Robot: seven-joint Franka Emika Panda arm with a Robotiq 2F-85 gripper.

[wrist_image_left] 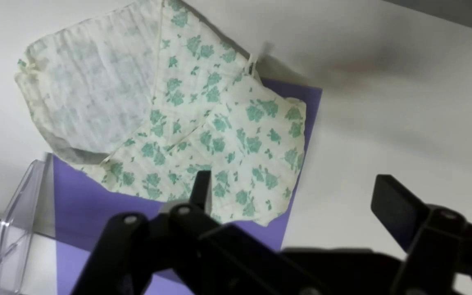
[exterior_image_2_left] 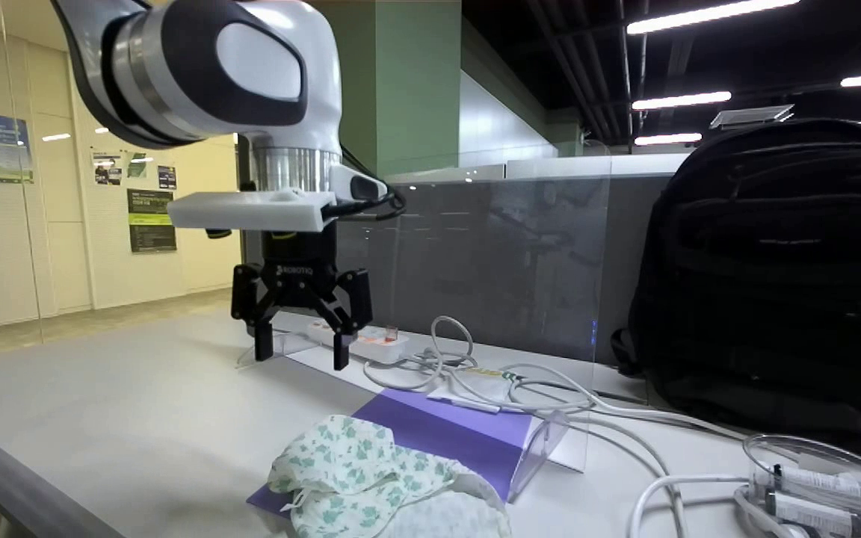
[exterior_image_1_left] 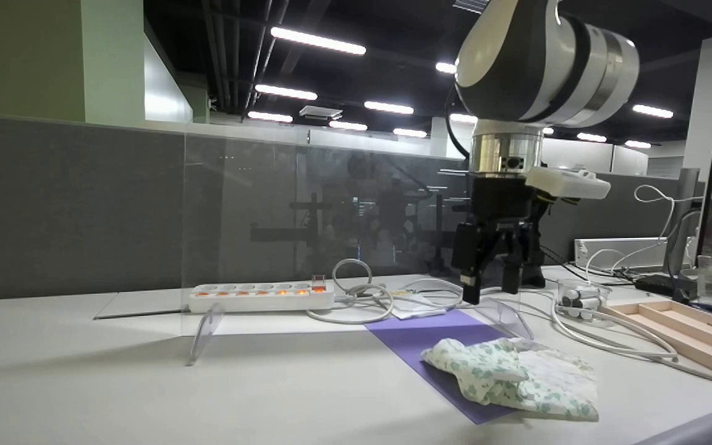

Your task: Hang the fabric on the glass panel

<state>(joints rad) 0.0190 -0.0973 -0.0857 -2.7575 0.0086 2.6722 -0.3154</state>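
Observation:
The fabric is a white cloth with green floral print (exterior_image_1_left: 510,377), lying crumpled and partly folded on a purple sheet (exterior_image_1_left: 415,340). It also shows in an exterior view (exterior_image_2_left: 367,478) and in the wrist view (wrist_image_left: 228,143). The clear glass panel (exterior_image_1_left: 257,210) stands upright on two clear feet behind the fabric; it shows in an exterior view (exterior_image_2_left: 505,276). One clear foot (wrist_image_left: 17,229) shows at the left of the wrist view. My gripper (exterior_image_1_left: 491,289) is open and empty, pointing down, above the table and apart from the fabric. Its fingers are spread wide in the wrist view (wrist_image_left: 295,196).
Behind the panel lie a white power strip (exterior_image_1_left: 263,298) and loose white cables (exterior_image_1_left: 362,303). A clear container with small bottles (exterior_image_1_left: 581,300) and a pink wooden tray (exterior_image_1_left: 690,330) stand to one side. A black backpack (exterior_image_2_left: 774,284) stands behind. A grey partition (exterior_image_1_left: 72,210) borders the table.

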